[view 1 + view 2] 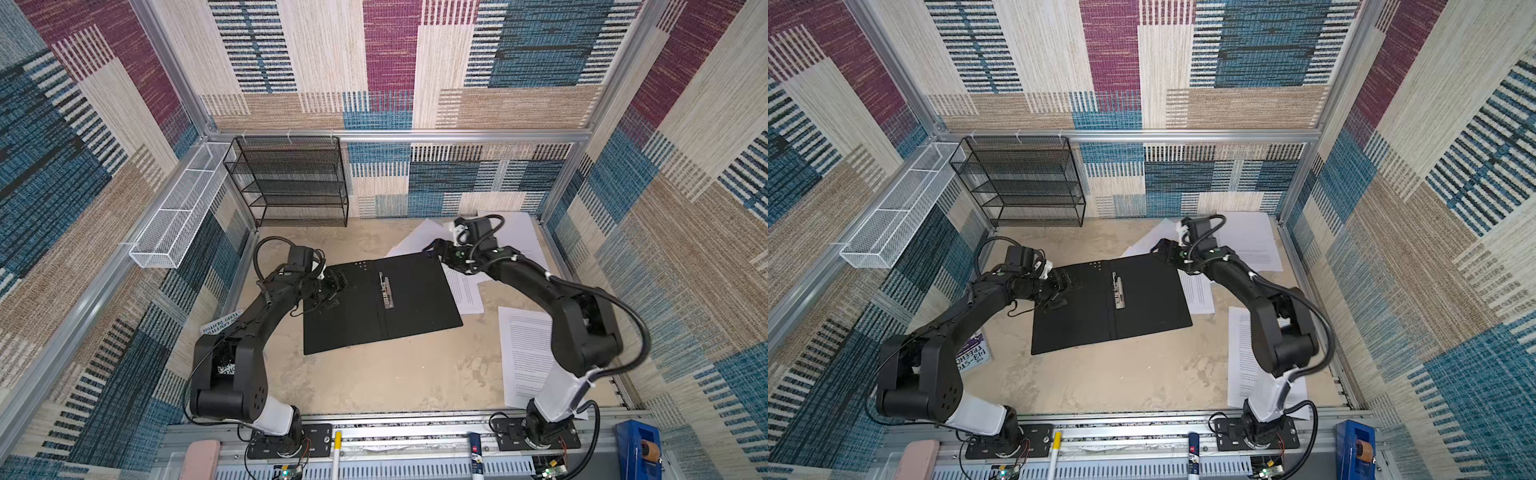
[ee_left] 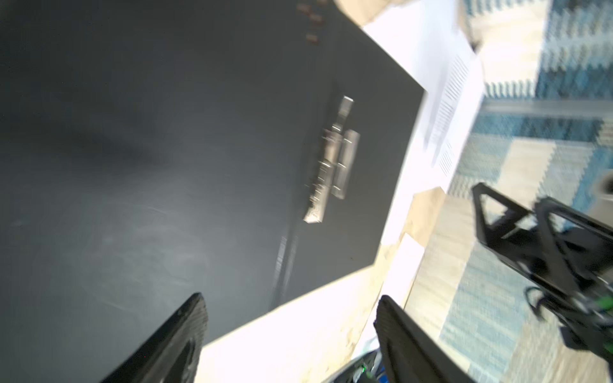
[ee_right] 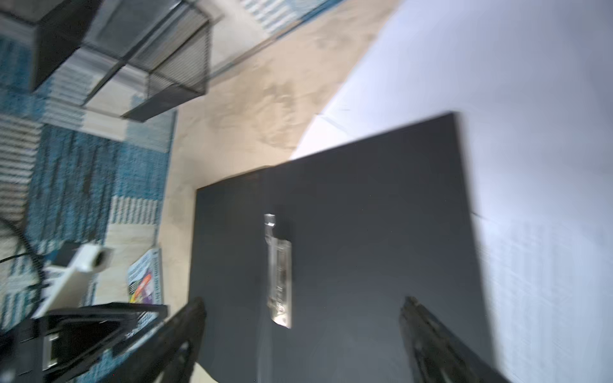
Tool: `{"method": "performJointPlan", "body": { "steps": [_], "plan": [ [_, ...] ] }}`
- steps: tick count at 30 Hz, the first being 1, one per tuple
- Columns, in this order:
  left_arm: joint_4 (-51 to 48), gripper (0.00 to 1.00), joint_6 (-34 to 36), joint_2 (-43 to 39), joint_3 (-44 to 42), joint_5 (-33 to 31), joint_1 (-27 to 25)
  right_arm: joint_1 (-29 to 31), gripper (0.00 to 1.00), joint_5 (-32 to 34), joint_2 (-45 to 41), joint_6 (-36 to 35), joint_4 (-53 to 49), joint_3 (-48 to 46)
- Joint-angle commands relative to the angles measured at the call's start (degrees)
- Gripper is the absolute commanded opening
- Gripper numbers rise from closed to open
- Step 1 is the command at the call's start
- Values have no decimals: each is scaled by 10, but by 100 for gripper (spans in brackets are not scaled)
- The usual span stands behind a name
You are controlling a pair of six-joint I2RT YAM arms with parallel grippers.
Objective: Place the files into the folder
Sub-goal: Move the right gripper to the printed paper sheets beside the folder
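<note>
Grippers stand open on both arms, with nothing between the fingers. The left gripper (image 1: 336,286) hangs low over the left flap of the folder; its wrist view is blurred, so I cannot tell whether it touches. The right gripper (image 1: 432,247) sits above the folder's far right corner, jaws spread wide in its wrist view.

The flat black folder (image 1: 374,316) lies opened out, inside face up, in the middle of the beige table (image 1: 374,382). Its spine crease runs from the far side toward the robot, leaning slightly to the right at the near end. A silver metal clip (image 1: 385,289) lies along that crease in the far half. A few small pale dots (image 1: 362,264) mark the far edge of the left flap.

The files, loose white paper sheets printed with fine black lines of text (image 1: 523,353), lie scattered to the right. One is tucked under the folder's right edge, others lie at the far right corner, and one is by the right arm's base. The print is too small to read.

A colourful paperback book (image 1: 973,357) peeks from under the left arm, showing "143-STO" and "TREEHO".
</note>
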Motion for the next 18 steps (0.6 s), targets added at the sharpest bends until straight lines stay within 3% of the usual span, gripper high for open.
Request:
{"method": "performJointPlan", "body": {
  "steps": [1,7,10,14,18],
  "plan": [
    [-46,80,49,-32,17,-4,-50,-60,100,106,-100,33,-57,-105],
    [-57,79,75,-42,36,-30,-196,-197,100,179,-277,74,-120,-268],
    [-57,79,73,-24,45,-33,-260,-273,100,155,-324,81,-131,-326],
    [-54,78,65,7,55,-42,-315,-289,99,146,-350,105,-144,-374],
    [-36,78,53,24,58,-35,-337,-290,100,108,-363,129,-111,-425]
  ]
}}
